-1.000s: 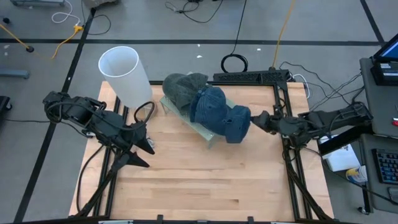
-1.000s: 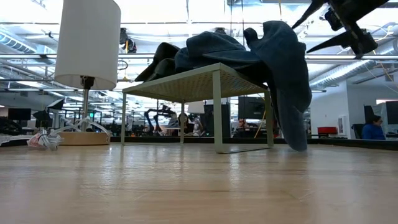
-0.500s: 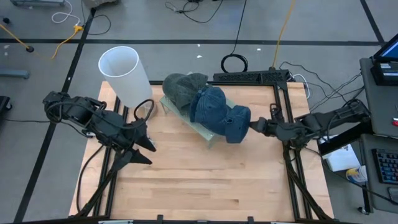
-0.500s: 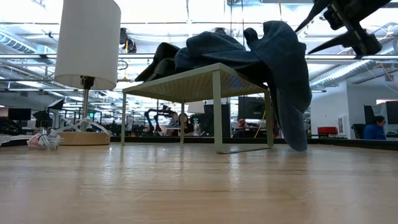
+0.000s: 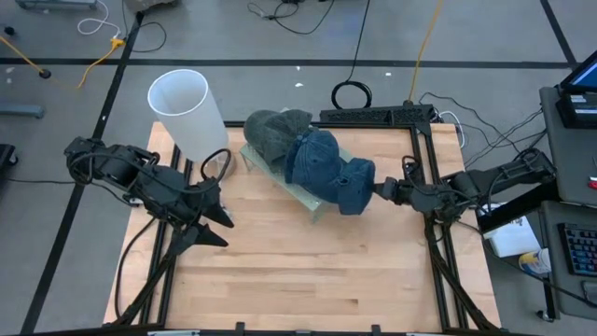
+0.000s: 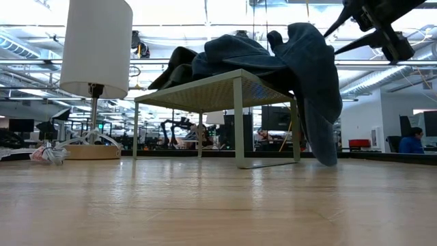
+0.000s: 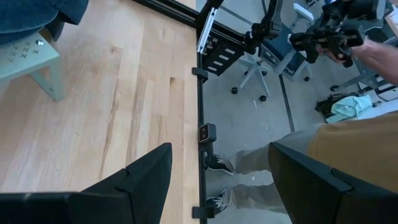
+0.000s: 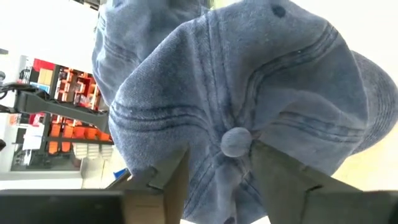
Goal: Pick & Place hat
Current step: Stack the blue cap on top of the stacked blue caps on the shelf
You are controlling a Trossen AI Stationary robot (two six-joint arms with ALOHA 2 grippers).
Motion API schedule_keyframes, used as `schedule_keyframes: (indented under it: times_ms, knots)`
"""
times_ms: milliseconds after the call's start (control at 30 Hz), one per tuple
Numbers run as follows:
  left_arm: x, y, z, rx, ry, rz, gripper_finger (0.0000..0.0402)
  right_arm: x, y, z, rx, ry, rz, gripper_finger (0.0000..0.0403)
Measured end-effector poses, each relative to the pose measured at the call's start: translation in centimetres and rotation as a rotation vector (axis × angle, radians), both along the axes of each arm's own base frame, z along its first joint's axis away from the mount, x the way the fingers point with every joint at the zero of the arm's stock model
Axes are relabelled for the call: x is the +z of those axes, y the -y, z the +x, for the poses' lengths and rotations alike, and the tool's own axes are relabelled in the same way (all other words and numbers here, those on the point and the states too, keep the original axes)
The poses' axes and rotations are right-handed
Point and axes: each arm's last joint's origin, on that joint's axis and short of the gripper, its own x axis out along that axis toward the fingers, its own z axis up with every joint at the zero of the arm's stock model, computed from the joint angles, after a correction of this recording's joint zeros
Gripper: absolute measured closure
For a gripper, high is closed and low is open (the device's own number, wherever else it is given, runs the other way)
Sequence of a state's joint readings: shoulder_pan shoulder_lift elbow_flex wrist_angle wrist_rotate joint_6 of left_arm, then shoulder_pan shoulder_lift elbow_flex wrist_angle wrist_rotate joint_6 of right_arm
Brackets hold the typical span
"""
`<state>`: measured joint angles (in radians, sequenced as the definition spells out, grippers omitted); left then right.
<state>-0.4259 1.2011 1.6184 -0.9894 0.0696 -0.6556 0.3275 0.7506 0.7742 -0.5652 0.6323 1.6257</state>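
Three hats lie on a pale green rack (image 5: 315,203): a dark green one (image 5: 275,131), a blue one (image 5: 312,157) and a blue denim hat (image 5: 350,185) that drapes over the rack's right end, crown toward the table's right. In the low view this hat (image 6: 317,89) hangs down past the rack top. My right gripper (image 5: 376,189) reaches level from the right and is closing on the hat's crown. My left gripper (image 5: 213,222) hovers open over the table's left part, with nothing between its fingers (image 7: 149,174). My right gripper has the denim hat's crown between its two fingers (image 8: 277,171), one on each side of the top button (image 8: 235,142). It comes level from the table's right side. The crown cloth (image 8: 214,163) puckers between the fingers. The hat still hangs over the rack's end.
A white lampshade (image 5: 187,107) on a stand rises at the far left corner. Black frame rails (image 5: 434,243) run along the table's right edge. A person's legs and shoes (image 7: 249,168) show beyond the table in the left wrist view. Bare wood (image 5: 298,271) lies in front of the rack.
My right gripper has moved a little toward the table's left, up to the denim hat's crown, and the gap between its fingers has narrowed. The hats and the rack have stayed in place.
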Motion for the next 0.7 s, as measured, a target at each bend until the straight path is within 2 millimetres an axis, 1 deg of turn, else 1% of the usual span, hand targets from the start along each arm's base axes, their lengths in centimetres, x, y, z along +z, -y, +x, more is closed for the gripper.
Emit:
schedule_keyframes:
  times_ms: [100, 300, 367, 567, 700]
  knots:
    - [0.0, 0.0, 0.0, -0.001, 0.000, 0.000, 0.0131, 0.0, 0.1, 0.0, -0.020, 0.005, -0.013, 0.0274]
    - [0.0, 0.1, 0.0, -0.018, -0.001, -0.003, 0.0131, 0.2, 0.1, 0.1, -0.039, 0.019, -0.055, 0.0372]
    - [0.0, 0.1, -0.1, -0.031, -0.005, -0.010, 0.0131, 0.3, 0.2, 0.1, -0.043, 0.021, -0.072, 0.0394]
    - [0.0, 0.2, -0.1, -0.043, -0.008, -0.017, 0.0131, 0.3, 0.1, 0.1, -0.034, 0.024, -0.074, 0.0402]
    - [0.0, 0.1, -0.1, -0.046, -0.005, -0.011, 0.0131, 1.3, -0.3, 0.0, 0.007, 0.118, -0.069, 0.0402]
